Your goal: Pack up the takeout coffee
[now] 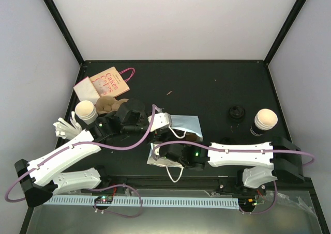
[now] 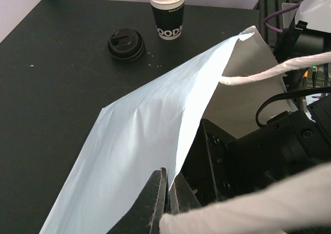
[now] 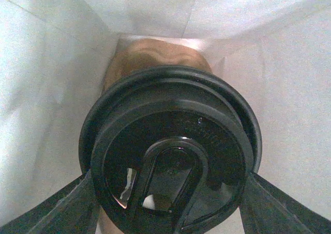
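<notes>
Lidded cup (image 3: 170,141) gripped in right end effector (image 3: 173,205), inside paper bag (image 3: 46,89), left end effector (image 2: 166,190) pinching bag rim

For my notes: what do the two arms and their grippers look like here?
The left arm and right arm are white shell links with black joints and bases. A purple cable trails along each. The left fingers and right fingers are black, flat blades. A small green light glows near the right wrist.

the black table (image 1: 207,89) bears a pale blue bag (image 1: 189,123), a loose lid (image 1: 237,112), stacked cups (image 1: 265,121) and a printed bag (image 1: 109,82).
</notes>
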You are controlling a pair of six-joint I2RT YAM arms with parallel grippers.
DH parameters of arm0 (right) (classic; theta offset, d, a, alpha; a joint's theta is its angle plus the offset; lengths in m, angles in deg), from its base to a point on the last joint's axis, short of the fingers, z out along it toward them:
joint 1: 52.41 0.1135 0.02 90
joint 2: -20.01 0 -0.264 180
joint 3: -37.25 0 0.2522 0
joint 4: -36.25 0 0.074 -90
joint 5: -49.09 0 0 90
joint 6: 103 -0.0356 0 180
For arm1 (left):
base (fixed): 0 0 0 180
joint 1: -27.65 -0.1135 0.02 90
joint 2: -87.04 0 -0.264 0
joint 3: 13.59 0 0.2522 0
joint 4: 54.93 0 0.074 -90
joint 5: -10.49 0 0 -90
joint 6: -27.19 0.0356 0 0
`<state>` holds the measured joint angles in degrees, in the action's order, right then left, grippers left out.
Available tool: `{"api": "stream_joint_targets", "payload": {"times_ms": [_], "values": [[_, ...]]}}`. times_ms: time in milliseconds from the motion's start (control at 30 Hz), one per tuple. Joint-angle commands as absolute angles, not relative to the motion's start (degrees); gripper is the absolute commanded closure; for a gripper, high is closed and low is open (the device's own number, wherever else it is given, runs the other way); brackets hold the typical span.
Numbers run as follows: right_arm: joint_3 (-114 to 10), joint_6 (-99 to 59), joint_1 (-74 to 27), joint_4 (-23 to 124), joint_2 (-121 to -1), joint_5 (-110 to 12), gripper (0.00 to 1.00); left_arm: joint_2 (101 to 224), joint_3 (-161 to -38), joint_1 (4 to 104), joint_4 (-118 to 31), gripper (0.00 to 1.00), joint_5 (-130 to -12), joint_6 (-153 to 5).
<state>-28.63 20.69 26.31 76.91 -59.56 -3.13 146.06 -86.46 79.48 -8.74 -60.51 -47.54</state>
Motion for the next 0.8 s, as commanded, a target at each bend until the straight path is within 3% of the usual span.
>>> {"api": "stream_joint_targets", "payload": {"times_ms": [0,767], "values": [[-28.48,19.17,26.09,78.68,-60.67,-2.39,0.60,146.53,-89.39,79.84,-7.47,0.98,-58.86,-47.96],[-35.33,18.73,23.79,85.94,-68.61,-4.26,0.60,147.84,-91.13,80.03,-6.34,0.98,-57.38,-50.76]]}}
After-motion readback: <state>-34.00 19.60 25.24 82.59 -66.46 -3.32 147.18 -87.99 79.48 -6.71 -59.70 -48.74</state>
